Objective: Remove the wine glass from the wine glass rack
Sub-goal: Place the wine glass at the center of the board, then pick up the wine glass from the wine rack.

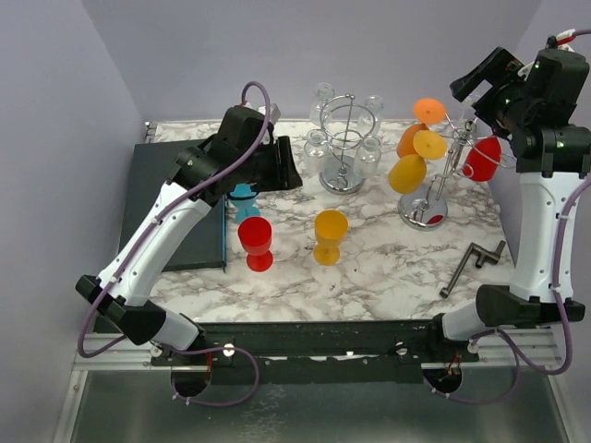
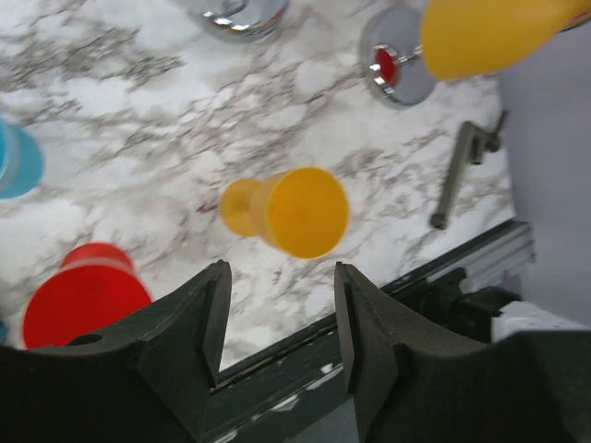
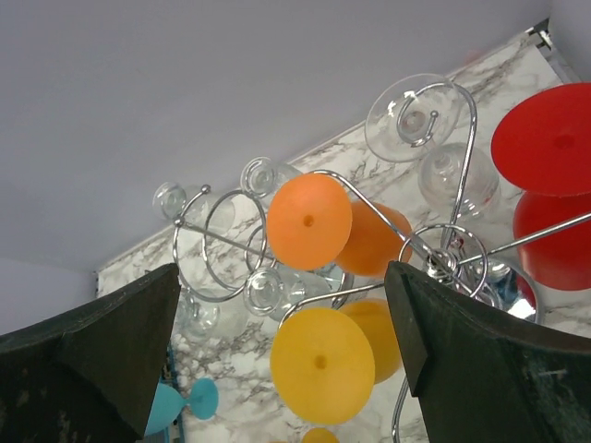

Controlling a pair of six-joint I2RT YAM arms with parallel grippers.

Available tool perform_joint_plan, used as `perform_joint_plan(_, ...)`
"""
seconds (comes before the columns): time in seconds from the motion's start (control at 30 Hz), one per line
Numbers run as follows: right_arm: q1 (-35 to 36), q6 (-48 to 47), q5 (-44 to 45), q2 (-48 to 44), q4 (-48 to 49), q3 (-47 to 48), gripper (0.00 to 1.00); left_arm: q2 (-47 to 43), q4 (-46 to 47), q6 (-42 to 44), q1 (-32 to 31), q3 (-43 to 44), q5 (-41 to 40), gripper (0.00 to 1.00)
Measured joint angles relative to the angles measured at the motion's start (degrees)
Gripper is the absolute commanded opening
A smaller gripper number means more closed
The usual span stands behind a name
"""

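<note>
The wire wine glass rack (image 1: 434, 180) stands at the right and carries an orange wine glass (image 1: 429, 112), a yellow one (image 1: 407, 173) and a red one (image 1: 482, 159), all hanging upside down. My right gripper (image 3: 282, 332) hovers wide open above them; the round feet of the orange glass (image 3: 309, 233) and the yellow glass (image 3: 321, 365) lie between its fingers, untouched. My left gripper (image 2: 277, 305) is open and empty above the table. A yellow glass (image 2: 295, 210) stands beyond its fingertips, with a red glass (image 2: 83, 300) to the left.
A second chrome rack (image 1: 346, 138) with clear glasses stands at the back centre. A blue glass (image 1: 243, 198) sits by the dark mat (image 1: 180, 208) on the left. A metal crank (image 1: 473, 266) lies at the front right.
</note>
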Motion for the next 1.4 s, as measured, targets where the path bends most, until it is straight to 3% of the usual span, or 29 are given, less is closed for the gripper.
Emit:
perform_joint_plan(0.17, -0.1, 0.8, -0.6, -5.8, -0.6, -4.7, 1.0, 0.2, 12.8, -5.0, 0.0, -1.1, 7.1, 0.55)
perform_joint_plan(0.27, -0.2, 0.7, 3.6, -11.7, -2.5, -8.7, 1.0, 0.7, 18.7, -7.6, 0.0, -1.7, 10.1, 0.55)
perform_joint_plan(0.5, -2.2, 0.5, 10.8, -11.0, -6.3, -4.2, 1.0, 3.0, 32.0, -12.7, 0.0, -6.3, 17.2, 0.56)
perform_joint_plan(0.63, -8.6, 0.3, 9.2, -5.4, -7.2, 1.0, 0.99, 3.0, 34.6, -13.1, 0.0, -9.6, 19.9, 0.57)
perform_joint_plan(0.87, -25.0, 2.1, -3.7, 6.4, -7.3, 8.0, 0.95, -2.0, 35.5, -11.1, -0.1, -20.0, 21.6, 0.58)
perform_joint_plan(0.97, -26.6, 3.2, -8.3, 8.5, -7.3, 8.5, 0.91, -4.9, 35.4, -10.0, -0.1, -22.6, 21.7, 0.58)
perform_joint_plan(1.1, -27.1, 4.8, -12.4, 9.3, -7.2, 8.3, 0.78, -8.9, 35.8, -8.6, -0.1, -24.9, 21.8, 0.58)
perform_joint_plan(1.4, -27.5, 5.4, -13.3, 9.0, -6.0, 1.2, 0.68, -10.7, 35.6, -6.6, -0.1, -26.7, 21.8, 0.59)
